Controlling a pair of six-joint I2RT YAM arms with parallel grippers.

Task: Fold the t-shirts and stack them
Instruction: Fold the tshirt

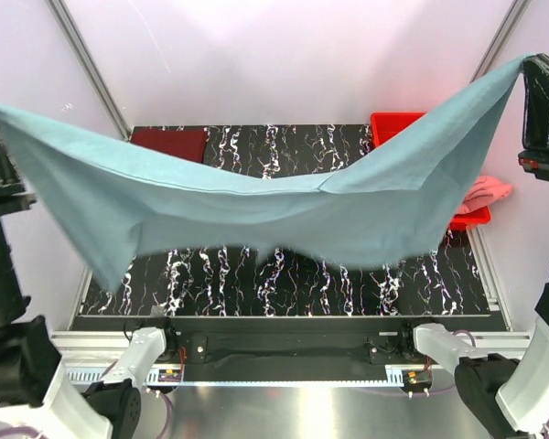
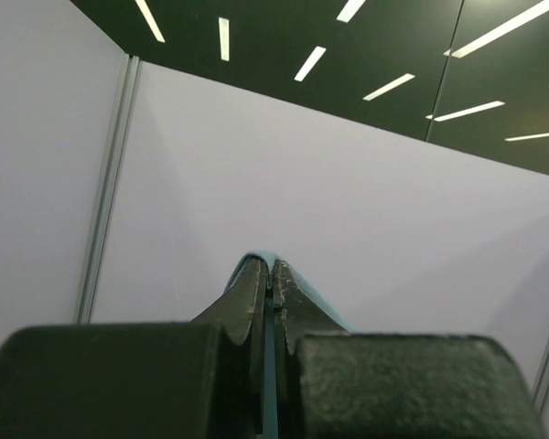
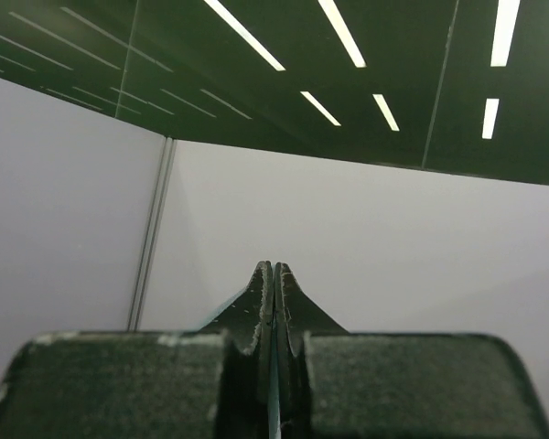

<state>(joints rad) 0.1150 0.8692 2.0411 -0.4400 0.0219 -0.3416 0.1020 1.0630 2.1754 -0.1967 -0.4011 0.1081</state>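
A black, white-veined tabletop (image 1: 210,274) fills the floor of a pale-walled booth. Nearest, the dusty grey-blue t-shirt (image 1: 256,215) hangs spread in the air, clear of the tabletop. It stretches from far to the left of the red tray (image 1: 393,128) across that tray's front, sagging in the middle with its lower edge drooping in loose folds. The left gripper (image 2: 271,267) holds the shirt's end high, well to the left of the tray, and its wrist view shows the jaws pressed together on a strip of blue cloth. The right gripper (image 3: 273,267) lifts the other end up and to the right of the tray, jaws likewise clamped on a thin edge of the fabric. The salmon pink t-shirt (image 1: 487,194) lies crumpled at the tray's near right corner. Farthest back, level with the tray and well to its left, the dark maroon t-shirt (image 1: 169,142) rests flat on the tabletop.
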